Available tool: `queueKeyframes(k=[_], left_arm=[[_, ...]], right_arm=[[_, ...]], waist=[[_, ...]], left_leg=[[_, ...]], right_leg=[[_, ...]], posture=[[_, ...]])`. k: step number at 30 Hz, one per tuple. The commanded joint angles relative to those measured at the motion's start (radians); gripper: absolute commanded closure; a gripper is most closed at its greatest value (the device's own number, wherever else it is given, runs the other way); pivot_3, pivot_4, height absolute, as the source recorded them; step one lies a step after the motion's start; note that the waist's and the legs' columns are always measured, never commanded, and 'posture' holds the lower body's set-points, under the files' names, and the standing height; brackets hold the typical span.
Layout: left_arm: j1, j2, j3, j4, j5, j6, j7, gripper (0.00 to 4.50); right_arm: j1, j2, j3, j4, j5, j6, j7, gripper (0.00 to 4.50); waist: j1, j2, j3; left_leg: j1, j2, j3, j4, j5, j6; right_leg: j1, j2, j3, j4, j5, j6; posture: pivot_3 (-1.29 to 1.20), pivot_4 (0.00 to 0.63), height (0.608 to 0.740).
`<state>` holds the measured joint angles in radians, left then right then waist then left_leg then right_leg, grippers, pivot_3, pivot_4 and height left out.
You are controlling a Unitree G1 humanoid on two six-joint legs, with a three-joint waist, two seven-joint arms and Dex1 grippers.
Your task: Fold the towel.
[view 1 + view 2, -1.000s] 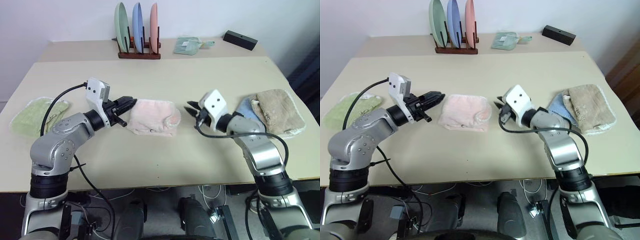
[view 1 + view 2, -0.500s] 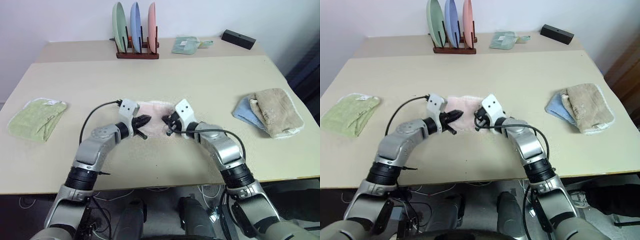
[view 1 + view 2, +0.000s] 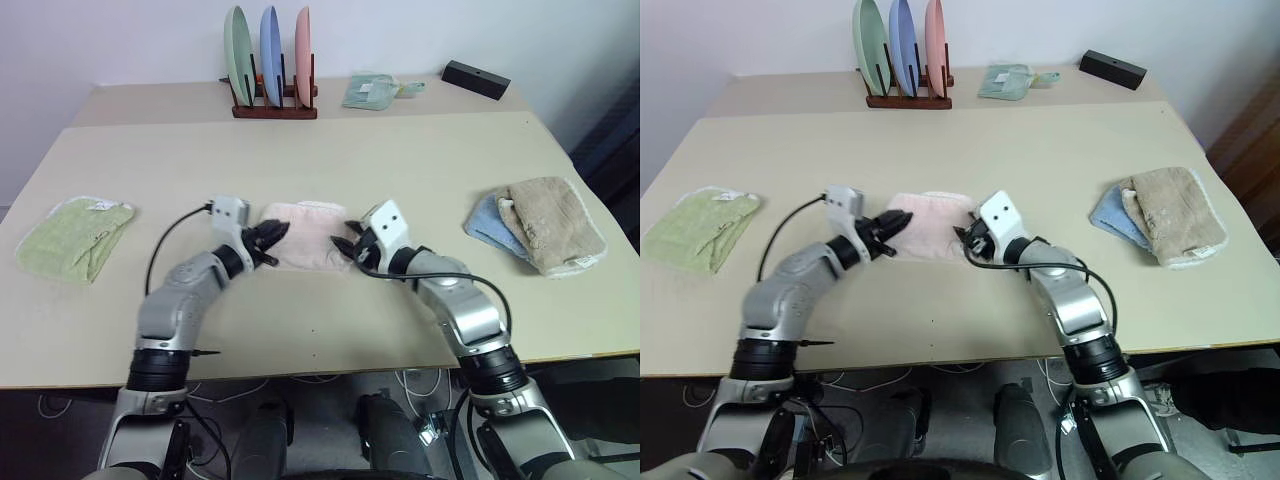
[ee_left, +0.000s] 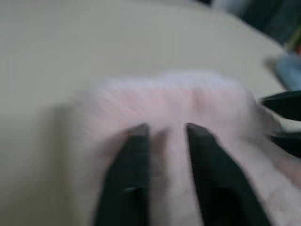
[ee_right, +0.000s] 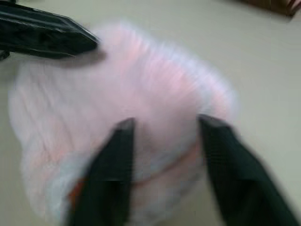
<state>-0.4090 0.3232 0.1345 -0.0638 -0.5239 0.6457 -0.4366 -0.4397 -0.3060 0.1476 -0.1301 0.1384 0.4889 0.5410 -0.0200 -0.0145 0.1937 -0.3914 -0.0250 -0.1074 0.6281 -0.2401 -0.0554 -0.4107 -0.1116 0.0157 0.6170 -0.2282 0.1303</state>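
A: Since a second ago both arms have swung in from either side of the towel. Left gripper (image 3: 275, 236) and right gripper (image 3: 343, 243) now sit low at its two ends, and the right has opened wider.

B: Confirmed on the wrist views. Left fingers (image 4: 131, 160) stand apart over pink pile, nothing clamped between them. Right fingers (image 5: 115, 155) wider apart, towel beneath them; the left gripper's black tips show across the cloth.

A: Grip?

B: None seen. Contact with the cloth cannot be told; views blurred.

A: Towel (image 3: 310, 232): pale pink, folded into a compact pad, lying flat mid-table (image 3: 330, 160), between the two grippers.

B: Outward. Light green cloth (image 3: 75, 232) near the table's left edge, well apart. Beige cloth (image 3: 555, 220) lying partly over a blue cloth (image 3: 487, 222) at the right edge.

A: Far side: wooden rack (image 3: 275, 105) with three upright plates, green, blue, pink. Beside it a small see-through green thing with a handle, then a black box (image 3: 478, 78).
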Motion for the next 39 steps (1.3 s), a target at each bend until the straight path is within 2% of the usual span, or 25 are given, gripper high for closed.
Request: queueKeyframes(k=[1,2,3,4,9,13,17,20,27,33,36,39], left_arm=[[-0.033,0.035,0.138,-0.056,-0.112,0.116,0.051,1.48],[-0.04,0.048,0.165,-0.049,-0.136,0.167,0.07,1.0],[-0.046,0.06,0.18,-0.036,-0.15,0.217,0.087,0.52],[-0.058,0.06,0.198,-0.007,-0.168,0.275,0.115,0.08],[-0.1,0.021,0.248,0.061,-0.244,0.43,0.171,0.08],[-0.093,0.006,0.139,0.056,-0.223,0.473,0.127,0.08],[-0.097,-0.042,0.093,0.058,-0.225,0.466,0.11,0.08],[-0.095,-0.089,0.069,0.054,-0.214,0.439,0.114,0.79],[-0.076,-0.139,0.041,0.029,-0.178,0.361,0.11,4.34],[-0.118,-0.227,0.215,-0.002,-0.206,0.164,0.238,4.34],[-0.19,-0.196,0.362,0.046,-0.161,-0.02,0.371,4.34],[-0.202,-0.12,0.424,0.071,-0.107,-0.122,0.418,4.34]], right_arm=[[-0.008,-0.045,-0.038,-0.155,0.052,0.035,0.042,0.63],[-0.005,-0.06,-0.042,-0.186,0.061,0.048,0.052,0.19],[-0.003,-0.072,-0.043,-0.209,0.07,0.059,0.06,0.0],[0.001,-0.091,-0.032,-0.227,0.068,0.06,0.075,0.0],[0.031,-0.156,0.034,-0.276,0.048,0.042,0.135,0.0],[0.062,-0.177,0.06,-0.313,0.057,0.04,0.168,0.0],[0.075,-0.183,0.069,-0.318,0.042,0.035,0.164,0.0],[0.089,-0.189,0.071,-0.326,0.03,0.032,0.154,0.0],[0.109,-0.193,0.068,-0.344,0.017,0.038,0.133,0.0],[0.106,-0.194,0.066,-0.341,0.006,0.031,0.123,0.0],[0.104,-0.194,0.063,-0.338,0.004,0.027,0.123,0.0],[0.103,-0.194,0.065,-0.336,0.001,0.024,0.124,0.0]], waist=[[0.001,0.0,0.0],[0.001,0.0,0.0],[0.001,0.0,0.0],[0.001,0.0,0.0],[0.004,-0.001,0.0],[0.004,-0.001,0.0],[0.009,-0.001,0.0],[0.01,-0.001,0.0],[0.003,-0.001,0.0],[0.01,-0.002,0.001],[0.005,-0.002,0.001],[0.001,-0.003,0.001]], left_leg=[[0.0,0.0,0.0,0.0,0.0,0.0],[0.0,0.0,0.0,0.0,0.0,0.0],[0.0,0.0,0.0,0.0,0.0,0.0],[0.0,0.0,0.0,0.0,0.0,0.0],[0.0,0.0,-0.001,0.001,0.0,0.0],[0.0,0.0,-0.001,0.001,0.0,0.0],[0.0,0.0,-0.001,0.001,0.0,0.0],[0.0,-0.001,-0.001,0.001,0.0,0.0],[0.0,-0.001,-0.001,0.0,0.0,0.0],[-0.001,-0.001,-0.001,0.001,0.0,0.0],[-0.001,-0.001,-0.001,0.001,0.0,0.0],[-0.001,0.0,-0.001,0.0,0.0,0.0]], right_leg=[[0.0,0.0,0.0,0.0,0.0,0.0],[0.0,0.0,0.0,0.0,0.0,0.0],[0.0,0.0,0.0,0.0,0.0,0.0],[0.0,0.0,0.0,0.0,0.0,0.0],[0.001,0.0,-0.001,-0.001,0.0,0.001],[0.001,0.0,-0.001,0.0,0.0,0.001],[0.002,0.0,-0.001,-0.001,0.0,0.0],[0.002,-0.001,-0.001,-0.001,0.0,0.0],[0.001,-0.001,-0.001,-0.001,0.0,0.0],[0.002,-0.001,-0.001,-0.002,0.0,0.0],[0.001,-0.001,-0.001,-0.002,0.0,0.0],[0.0,0.0,-0.001,-0.002,0.0,0.0]], posture=[[0.0,0.15,0.74],[0.0,0.15,0.74],[0.0,0.15,0.74],[0.0,0.15,0.74],[0.0,0.15,0.74],[0.0,0.15,0.74],[0.0,0.15,0.74],[0.0,0.15,0.74],[0.0,0.15,0.74],[0.0,0.15,0.74],[0.0,0.15,0.74],[0.0,0.15,0.74]])
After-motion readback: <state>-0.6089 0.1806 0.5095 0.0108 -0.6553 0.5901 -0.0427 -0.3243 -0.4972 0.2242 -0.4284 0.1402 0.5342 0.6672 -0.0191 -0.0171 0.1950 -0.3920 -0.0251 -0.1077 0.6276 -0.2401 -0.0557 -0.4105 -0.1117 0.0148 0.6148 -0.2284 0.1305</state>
